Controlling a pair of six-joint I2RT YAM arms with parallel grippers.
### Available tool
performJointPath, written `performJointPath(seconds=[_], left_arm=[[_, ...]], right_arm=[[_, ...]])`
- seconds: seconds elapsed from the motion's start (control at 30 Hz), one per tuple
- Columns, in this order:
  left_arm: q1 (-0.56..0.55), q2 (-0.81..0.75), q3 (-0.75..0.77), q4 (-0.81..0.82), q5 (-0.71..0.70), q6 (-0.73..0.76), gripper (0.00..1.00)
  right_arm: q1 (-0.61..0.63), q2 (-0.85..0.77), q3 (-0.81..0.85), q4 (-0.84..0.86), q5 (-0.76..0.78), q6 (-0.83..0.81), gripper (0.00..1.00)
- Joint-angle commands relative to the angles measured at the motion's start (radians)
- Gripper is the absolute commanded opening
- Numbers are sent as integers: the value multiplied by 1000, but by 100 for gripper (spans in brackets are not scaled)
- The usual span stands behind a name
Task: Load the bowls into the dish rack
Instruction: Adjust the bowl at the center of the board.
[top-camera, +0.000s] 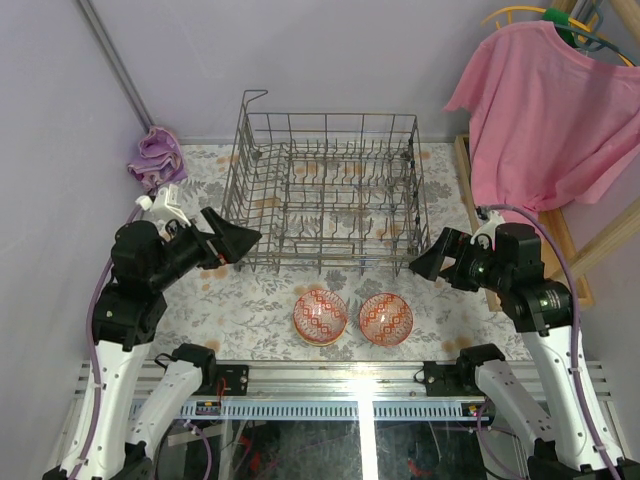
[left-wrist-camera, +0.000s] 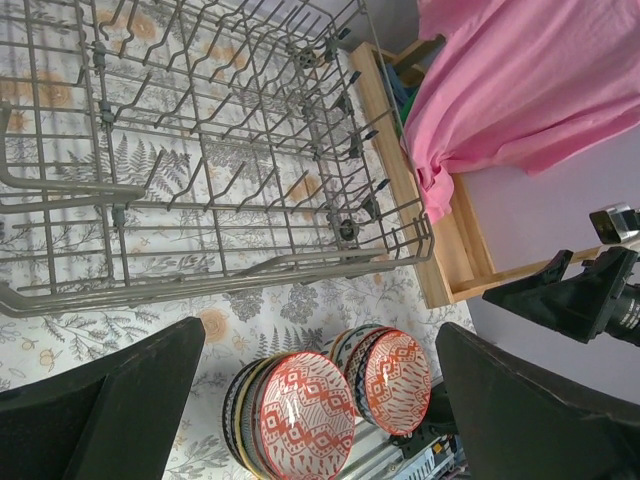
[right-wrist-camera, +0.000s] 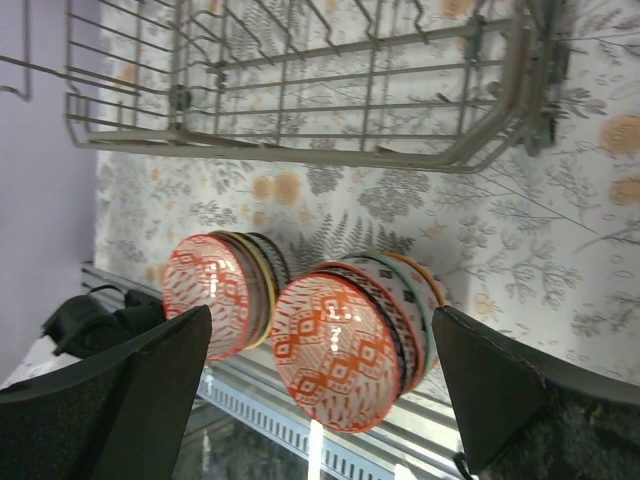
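Note:
The grey wire dish rack (top-camera: 325, 195) stands at the table's middle back with nothing in it; its tines show in the left wrist view (left-wrist-camera: 200, 150) and its near rail in the right wrist view (right-wrist-camera: 300, 140). Two stacks of bowls sit in front of it, each topped by a red-and-white patterned bowl: the left stack (top-camera: 320, 317) (left-wrist-camera: 300, 415) (right-wrist-camera: 205, 290) and the right stack (top-camera: 386, 319) (left-wrist-camera: 395, 380) (right-wrist-camera: 335, 350). My left gripper (top-camera: 243, 243) (left-wrist-camera: 320, 400) hovers open, left of the rack's near corner. My right gripper (top-camera: 428, 260) (right-wrist-camera: 320, 390) hovers open off the rack's right corner. Neither holds anything.
A pink shirt (top-camera: 545, 110) hangs at the back right above a wooden frame (top-camera: 560, 240). A purple cloth (top-camera: 155, 155) lies at the back left by the wall. A metal rail (top-camera: 350, 385) runs along the near table edge, just in front of the bowls.

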Motion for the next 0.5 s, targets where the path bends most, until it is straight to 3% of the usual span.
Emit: performJointPath(seconds=[0.0, 0.13, 0.3, 0.47], left_arm=[[-7, 15, 54, -162, 89, -14, 100], [-7, 9, 45, -185, 63, -23, 100], [-7, -13, 21, -177, 53, -36, 100], [-6, 0, -7, -177, 111, -11, 100]], right_arm=[[5, 37, 23, -97, 57, -87, 100], [6, 66, 26, -130, 76, -123, 99], [29, 68, 0, -108, -60, -137, 86], [227, 131, 68, -90, -7, -99, 82]])
